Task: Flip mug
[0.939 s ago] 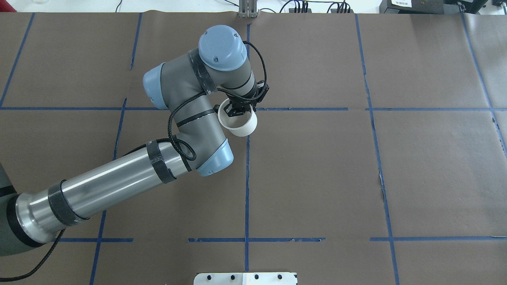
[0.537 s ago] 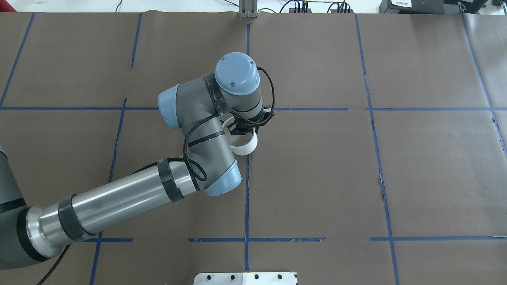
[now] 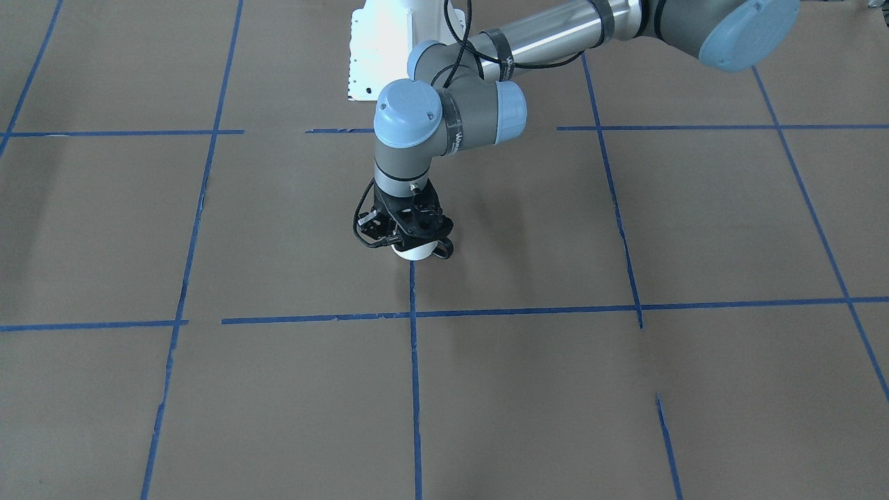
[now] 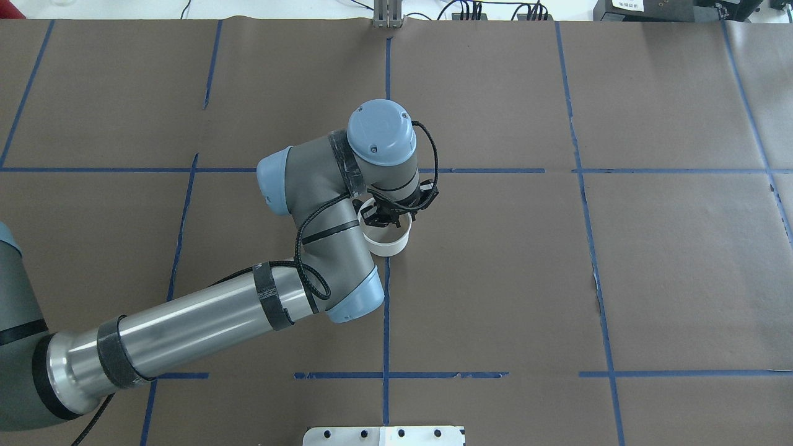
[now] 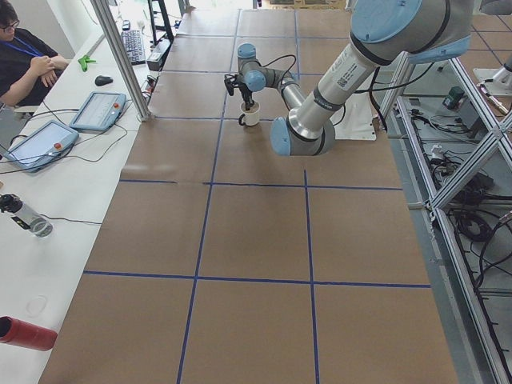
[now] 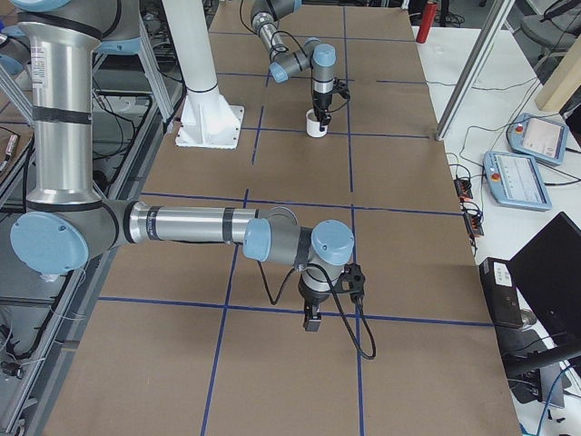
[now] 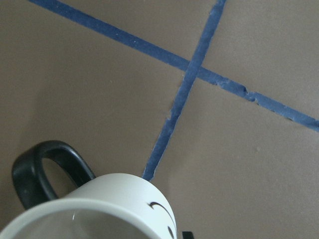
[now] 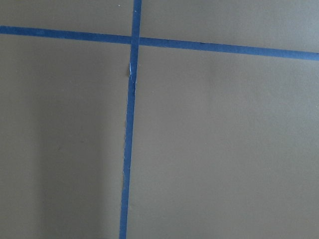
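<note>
Now the left jaws are letting go of the upright mug [image 4: 388, 243] at its rim over the counter [image 4: 557, 279]; whether the right jaws are open or closed I cannot tell.

Mug [image 4: 388, 246] on tape line [image 4: 385, 347]

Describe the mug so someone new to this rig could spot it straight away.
On the brown table with the blue tape grid, follow the left arm to the left gripper over the centre tape line. The mug is at its fingers, mouth up: small, white, with a black loop handle, bright against the black gripper and brown paper.
</note>
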Motion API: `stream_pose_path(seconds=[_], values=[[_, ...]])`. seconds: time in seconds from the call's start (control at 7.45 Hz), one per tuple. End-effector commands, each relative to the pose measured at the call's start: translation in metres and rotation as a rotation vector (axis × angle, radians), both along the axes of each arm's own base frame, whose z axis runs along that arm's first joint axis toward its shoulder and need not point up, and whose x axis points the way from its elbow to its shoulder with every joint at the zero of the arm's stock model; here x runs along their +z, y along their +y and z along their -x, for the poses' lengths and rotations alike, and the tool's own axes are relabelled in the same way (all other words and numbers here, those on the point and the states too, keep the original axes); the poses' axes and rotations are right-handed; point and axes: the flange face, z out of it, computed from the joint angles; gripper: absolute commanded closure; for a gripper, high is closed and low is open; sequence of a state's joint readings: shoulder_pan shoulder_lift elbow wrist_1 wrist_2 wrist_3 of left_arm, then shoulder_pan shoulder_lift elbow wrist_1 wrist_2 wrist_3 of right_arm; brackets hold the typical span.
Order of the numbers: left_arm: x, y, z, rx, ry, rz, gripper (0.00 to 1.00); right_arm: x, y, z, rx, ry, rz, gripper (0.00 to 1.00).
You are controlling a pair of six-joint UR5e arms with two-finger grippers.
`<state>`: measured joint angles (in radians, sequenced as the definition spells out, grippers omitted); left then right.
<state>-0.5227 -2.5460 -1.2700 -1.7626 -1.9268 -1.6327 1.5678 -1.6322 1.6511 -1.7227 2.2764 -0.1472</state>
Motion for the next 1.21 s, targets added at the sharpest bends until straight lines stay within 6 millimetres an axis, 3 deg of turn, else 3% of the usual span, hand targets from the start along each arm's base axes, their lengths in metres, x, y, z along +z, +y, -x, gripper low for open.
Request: stream_pose_path(seconds=[0.0,0.27,0.4,0.54,0.67,0.8,1.07], values=[[-0.009,0.008,0.015,0.002,0.034,-0.023,0.00,0.000,0.000,0.000,0.000,0.000,0.001,0.00],[-0.011,0.018,0.070,0.034,0.048,-0.099,0.00,0.000,0.000,0.000,0.000,0.000,0.001,0.00],[-0.021,0.021,0.120,0.089,0.058,-0.129,0.00,0.000,0.000,0.000,0.000,0.000,0.001,0.00],[-0.013,0.019,0.176,0.139,0.066,-0.177,0.00,0.000,0.000,0.000,0.000,0.000,0.001,0.00],[0.024,0.002,0.224,0.157,0.023,-0.252,0.00,0.000,0.000,0.000,0.000,0.000,0.001,0.00],[0.071,-0.010,0.258,0.222,-0.038,-0.345,0.00,0.000,0.000,0.000,0.000,0.000,0.001,0.00],[0.176,-0.035,0.346,0.369,-0.181,-0.505,0.00,0.000,0.000,0.000,0.000,0.000,0.001,0.00]])
